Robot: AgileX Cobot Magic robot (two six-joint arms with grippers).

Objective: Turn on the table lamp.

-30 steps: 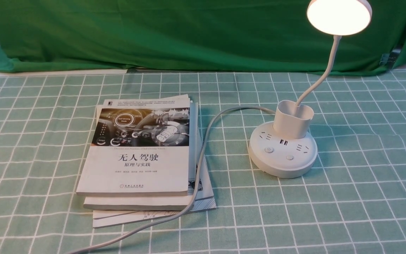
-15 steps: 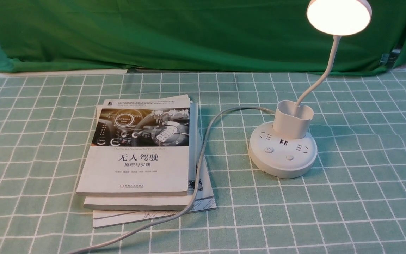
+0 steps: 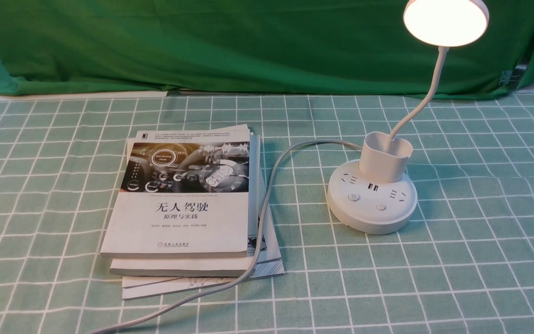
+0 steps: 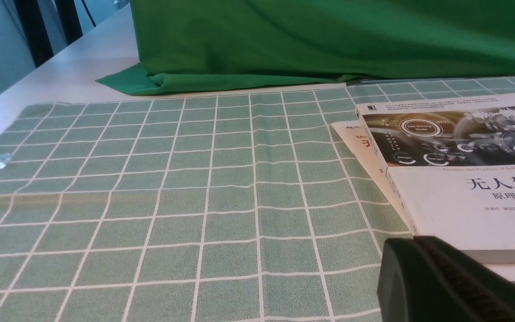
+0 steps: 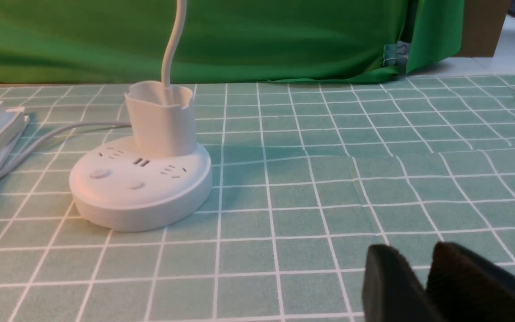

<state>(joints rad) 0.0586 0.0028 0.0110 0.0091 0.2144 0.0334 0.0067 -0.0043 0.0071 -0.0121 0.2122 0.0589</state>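
White table lamp [image 3: 390, 153] at frame right already glows, so nothing's left; right gripper [image 5: 423, 286] part open, left gripper [image 4: 458, 286] closed.

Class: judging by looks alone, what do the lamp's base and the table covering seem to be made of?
Lamp base: probably matte white plastic, given its smooth moulded shape, rounded edge and soft, even sheen. Table covering: likely woven cloth printed with a green and white grid, since it shows slight wrinkles and a grainy surface.

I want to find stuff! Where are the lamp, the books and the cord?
lamp [image 3: 446, 21], front view, on its glowing round head.
books [image 3: 181, 227], front view, on the top book's white cover.
cord [image 3: 272, 178], front view, on the grey stretch beside the books.
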